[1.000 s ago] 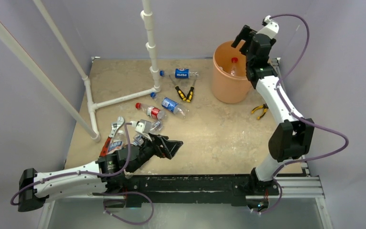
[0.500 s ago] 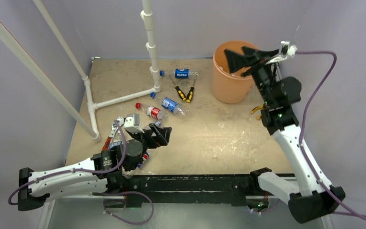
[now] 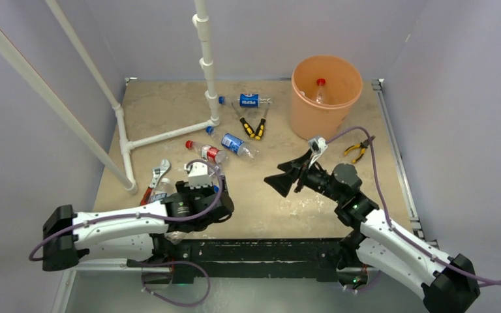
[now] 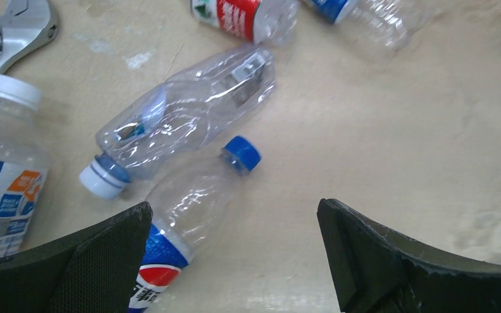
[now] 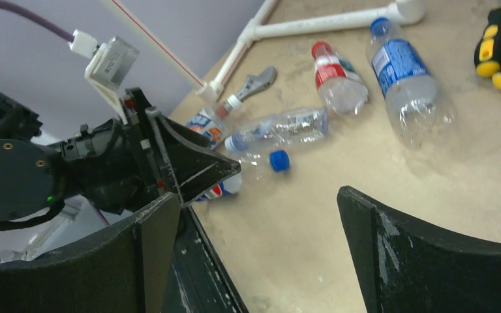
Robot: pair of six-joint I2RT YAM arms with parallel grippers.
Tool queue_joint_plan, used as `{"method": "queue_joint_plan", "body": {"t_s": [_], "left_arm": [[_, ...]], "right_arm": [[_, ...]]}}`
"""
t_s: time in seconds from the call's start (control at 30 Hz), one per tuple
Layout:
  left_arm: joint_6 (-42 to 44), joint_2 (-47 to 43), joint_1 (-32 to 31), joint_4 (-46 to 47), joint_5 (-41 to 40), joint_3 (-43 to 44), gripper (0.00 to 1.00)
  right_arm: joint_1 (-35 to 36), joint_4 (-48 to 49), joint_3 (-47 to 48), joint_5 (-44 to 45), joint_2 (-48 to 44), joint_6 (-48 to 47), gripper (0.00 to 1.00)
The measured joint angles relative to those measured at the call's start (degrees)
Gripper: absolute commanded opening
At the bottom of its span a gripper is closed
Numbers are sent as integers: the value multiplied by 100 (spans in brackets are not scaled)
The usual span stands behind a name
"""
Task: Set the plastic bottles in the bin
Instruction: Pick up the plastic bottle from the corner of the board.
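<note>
1. At the far left a red-handled wrench (image 3: 155, 179) lies beside a white-capped bottle (image 4: 6, 163).
2. The left gripper (image 4: 235, 261) hangs low over the table (image 3: 287, 208), jaws wide apart and holding nothing; below it a blue-capped bottle (image 4: 196, 202) and a crumpled clear bottle (image 4: 182, 117) lie touching.
3. Further back, a red-labelled bottle (image 3: 205, 152) and a blue-labelled bottle (image 3: 235, 143) lie side by side; the yellow-handled screwdrivers (image 3: 253, 127) sit between them and a third bottle (image 3: 251, 100), which lies by the white pipe frame (image 3: 169, 134).
4. The right gripper (image 3: 286, 173) points left at mid-table, jaws spread and empty.
5. The bin (image 3: 326, 120) stands upright at the far right with a red-capped bottle (image 3: 319, 91) inside; a pair of pliers (image 3: 357, 150) lies near its base.
</note>
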Motion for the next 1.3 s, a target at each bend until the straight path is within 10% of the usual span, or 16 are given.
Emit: {"method": "queue_joint_plan", "body": {"t_s": [0.27,0.83,1.3], "left_arm": [[-564,1517,0,-916,376,214,99],[284,1904,935,-387,968,-7,97],[839,1961,977,907,1862,-474,56]], "right_arm": [[2,-55,-901,166,-909,79,94],[2,-684,-1202,501,-1941,81,94],[2,-925,-1202,632,-1982,101,94]]}}
